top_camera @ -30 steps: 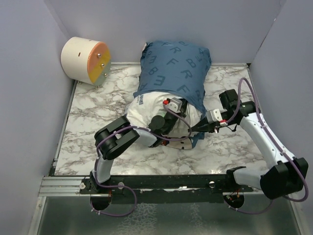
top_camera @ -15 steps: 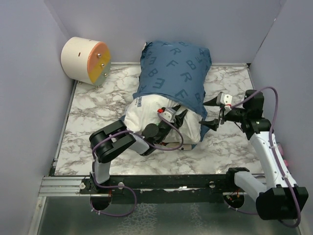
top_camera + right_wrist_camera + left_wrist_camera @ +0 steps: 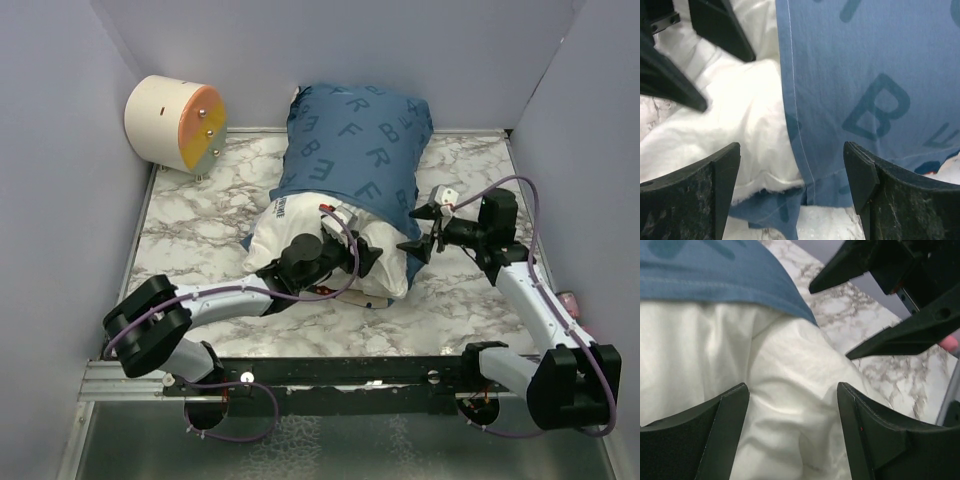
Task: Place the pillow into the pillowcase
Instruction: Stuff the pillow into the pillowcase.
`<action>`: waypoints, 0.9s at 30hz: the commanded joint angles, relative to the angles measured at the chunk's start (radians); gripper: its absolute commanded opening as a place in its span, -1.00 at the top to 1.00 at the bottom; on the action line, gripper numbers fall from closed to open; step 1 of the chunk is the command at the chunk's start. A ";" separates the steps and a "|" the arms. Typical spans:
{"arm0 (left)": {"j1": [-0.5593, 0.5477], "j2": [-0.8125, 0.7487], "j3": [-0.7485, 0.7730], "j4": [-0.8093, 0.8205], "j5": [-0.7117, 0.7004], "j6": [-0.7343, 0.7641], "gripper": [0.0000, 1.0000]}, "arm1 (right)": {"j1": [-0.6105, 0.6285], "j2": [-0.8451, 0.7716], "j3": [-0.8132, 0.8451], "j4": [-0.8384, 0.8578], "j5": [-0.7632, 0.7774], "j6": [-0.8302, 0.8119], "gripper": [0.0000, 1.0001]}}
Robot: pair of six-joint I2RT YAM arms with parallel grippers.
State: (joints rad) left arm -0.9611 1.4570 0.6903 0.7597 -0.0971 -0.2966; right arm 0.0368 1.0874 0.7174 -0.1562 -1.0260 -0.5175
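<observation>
The blue lettered pillowcase point(image 3: 360, 140) lies at the back middle of the table, with the white pillow point(image 3: 290, 235) partly inside it. The pillow's near end sticks out of the case's mouth. My left gripper point(image 3: 368, 258) hovers open over that bare end, its fingers point(image 3: 732, 412) astride white fabric point(image 3: 790, 365) and holding nothing. My right gripper point(image 3: 419, 232) stands open at the right side of the case's mouth. Its fingers point(image 3: 862, 172) frame the blue hem point(image 3: 795, 125) and the pillow's corner point(image 3: 740, 110). Each wrist view shows the other gripper's black fingers close by.
A cream cylinder with an orange face point(image 3: 172, 122) stands at the back left corner. Grey walls close in the marble table point(image 3: 190, 230) on three sides. A metal rail point(image 3: 330, 372) runs along the near edge. A small pink object point(image 3: 568, 300) lies at the right edge.
Both grippers went from shut to open. The right gripper stayed at the right side of the case's mouth. The left arm's elbow swung out to the left, its gripper staying over the pillow's end.
</observation>
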 commanded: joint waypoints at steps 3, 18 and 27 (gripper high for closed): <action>0.009 -0.177 -0.017 -0.333 0.098 -0.139 -0.52 | 0.059 0.033 -0.036 0.221 0.189 0.153 -0.50; -0.119 -0.082 0.056 -0.373 -0.152 -0.473 -0.84 | 0.060 0.081 -0.045 0.266 0.208 0.225 0.18; -0.062 0.181 0.200 -0.317 -0.370 -0.499 -0.88 | 0.075 0.131 -0.068 0.297 0.395 0.202 -0.23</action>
State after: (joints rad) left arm -1.0779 1.5669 0.8459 0.3958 -0.3176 -0.7631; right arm 0.1009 1.1854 0.6640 0.1017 -0.7784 -0.2981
